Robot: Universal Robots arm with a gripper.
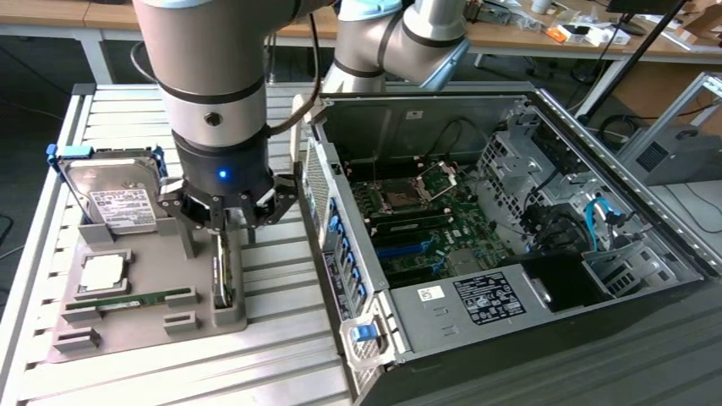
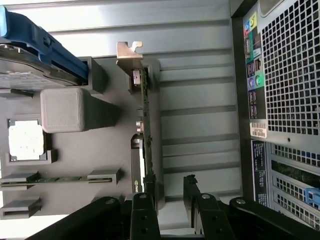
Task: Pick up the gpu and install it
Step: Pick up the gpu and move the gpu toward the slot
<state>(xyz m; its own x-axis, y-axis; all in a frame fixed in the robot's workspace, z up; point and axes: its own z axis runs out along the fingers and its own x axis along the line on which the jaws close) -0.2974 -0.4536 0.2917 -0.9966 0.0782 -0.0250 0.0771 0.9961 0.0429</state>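
The gpu (image 1: 223,275) stands on its long edge in a slot of the grey holder (image 1: 144,328), which lies at the exterior view's left. In the wrist view the gpu (image 2: 145,125) shows edge-on as a thin green and dark strip with its silver bracket (image 2: 129,52) at the far end. My gripper (image 1: 235,230) hangs just above the card's rear end, jaws open and holding nothing. Seen from the wrist, my gripper (image 2: 170,182) has one finger (image 2: 150,187) in line with the card's edge and the other out to the side. The open computer case (image 1: 474,211) lies beside the holder.
The holder (image 2: 100,150) also carries a hard drive (image 1: 113,199) in a blue frame, a CPU (image 1: 101,271) and a RAM stick (image 1: 130,299). The case's perforated rear panel (image 2: 290,75) is close to the gpu. Its motherboard (image 1: 418,220) faces up.
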